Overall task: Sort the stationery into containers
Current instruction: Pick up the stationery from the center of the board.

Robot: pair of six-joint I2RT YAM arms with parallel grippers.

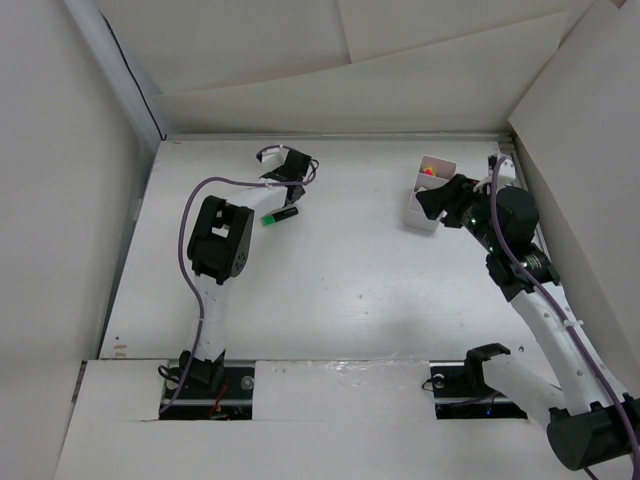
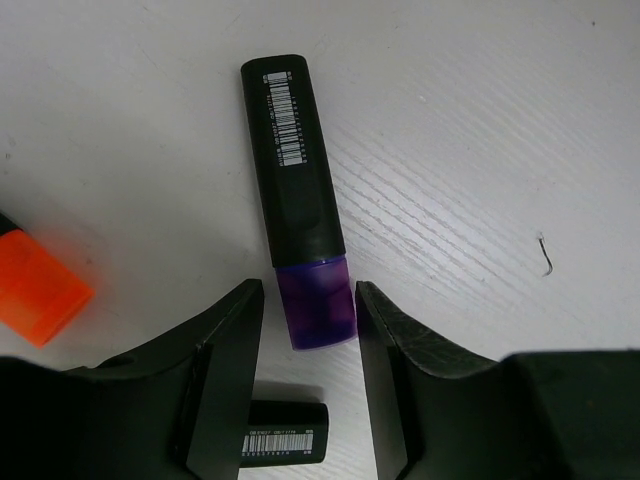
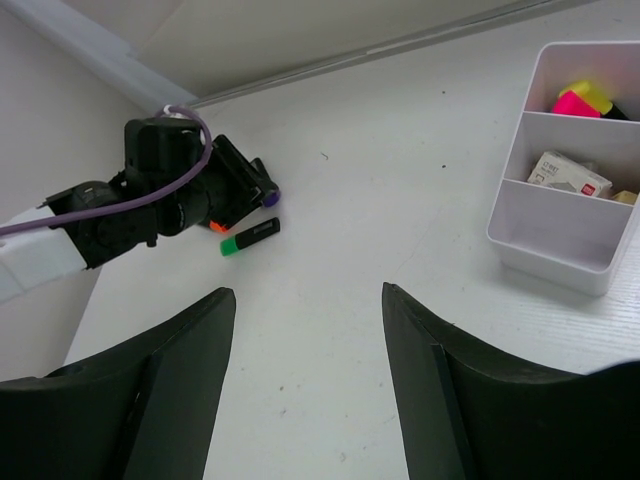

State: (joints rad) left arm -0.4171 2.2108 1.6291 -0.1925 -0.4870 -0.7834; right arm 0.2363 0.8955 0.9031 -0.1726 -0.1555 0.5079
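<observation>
Your left gripper [image 2: 308, 295] fills the bottom of the left wrist view. Its two fingers stand either side of the purple end of a purple-capped marker [image 2: 295, 180], which lies flat on the table [image 2: 480, 120] with its black barcode end pointing away. The right finger looks like it's touching the cap or very nearly, but you can see a sliver of table between the left finger and the cap, so the jaws are apart and not clamped on it.

An orange marker [image 2: 40, 285] pokes in at the left edge, and a black barrel [image 2: 285, 432] with a barcode label lies lower down between the fingers. A green-capped marker [image 1: 279, 216] sits just beside that gripper in the top view, all of it toward the far left of the table.

Over on the far right is the white box [image 3: 560, 245]. There are pink and yellow pieces [image 3: 575, 100] in its far compartment and a small white packet [image 3: 568, 175] in the next one. Your right gripper [image 3: 308, 295] is near the box with its jaws wide apart and only bare table between them; the box sits off to its right.
</observation>
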